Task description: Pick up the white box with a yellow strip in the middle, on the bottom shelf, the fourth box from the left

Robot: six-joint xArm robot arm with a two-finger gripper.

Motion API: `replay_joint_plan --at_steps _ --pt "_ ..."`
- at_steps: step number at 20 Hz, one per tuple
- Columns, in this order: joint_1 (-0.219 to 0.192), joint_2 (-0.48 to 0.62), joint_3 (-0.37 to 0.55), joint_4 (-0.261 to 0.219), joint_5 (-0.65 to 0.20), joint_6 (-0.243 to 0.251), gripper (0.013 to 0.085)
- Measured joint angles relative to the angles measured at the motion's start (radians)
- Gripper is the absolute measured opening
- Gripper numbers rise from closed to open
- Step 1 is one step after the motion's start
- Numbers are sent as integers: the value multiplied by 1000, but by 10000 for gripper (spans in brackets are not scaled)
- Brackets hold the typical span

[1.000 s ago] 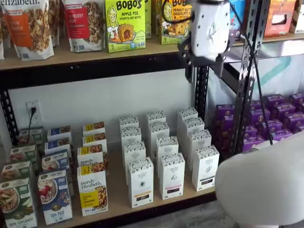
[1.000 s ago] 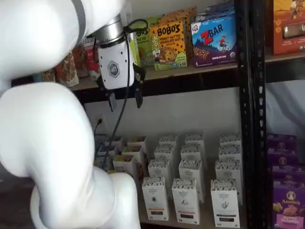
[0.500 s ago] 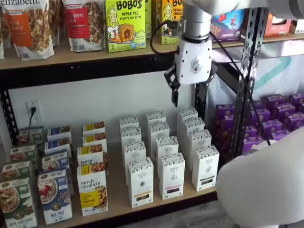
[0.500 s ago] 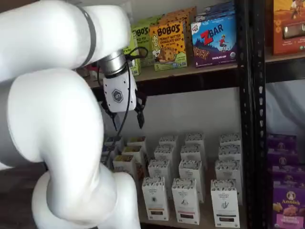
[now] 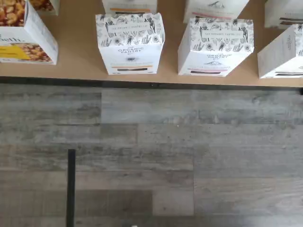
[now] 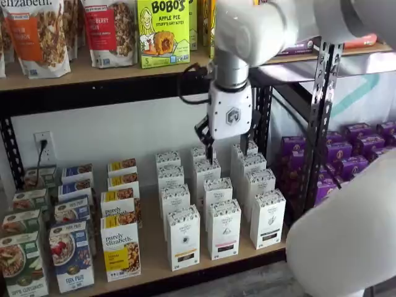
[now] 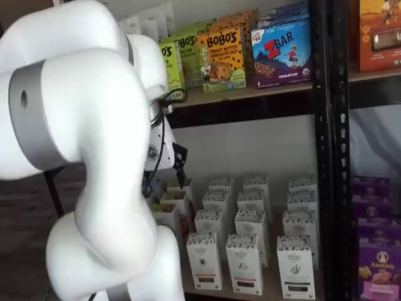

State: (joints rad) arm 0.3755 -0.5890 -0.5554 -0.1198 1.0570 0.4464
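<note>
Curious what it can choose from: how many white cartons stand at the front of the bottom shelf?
3: the white box with a yellowish band leftmost, a middle carton, a right carton; more stand behind them.

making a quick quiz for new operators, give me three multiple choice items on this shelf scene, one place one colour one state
1. Where does the white box with the yellow strip stand? A upper shelf; B front of the bottom shelf, beside the purely elizabeth box; C floor.
2. What colour are the boxes in the neighbouring rack? A purple; B red; C green.
3. The claw is: A shut on a box; B open, empty; C unseen.
Answers: B, the wrist view shows it at the board's edge; A, a shelf view shows them purple; B, its fingers stand apart, holding nothing.
</note>
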Motion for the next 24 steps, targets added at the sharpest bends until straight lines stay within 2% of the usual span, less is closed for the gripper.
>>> replay_joint_plan --at_steps 2,8,13,16,24 --pt "23 61 -3 -23 -51 42 850" --pt "50 192 5 -98 -231 138 850" --pt "49 330 -36 -96 -299 147 850" --pt "45 406 -55 -147 -357 192 850" --pt "-2 575 -101 -201 -489 211 850"
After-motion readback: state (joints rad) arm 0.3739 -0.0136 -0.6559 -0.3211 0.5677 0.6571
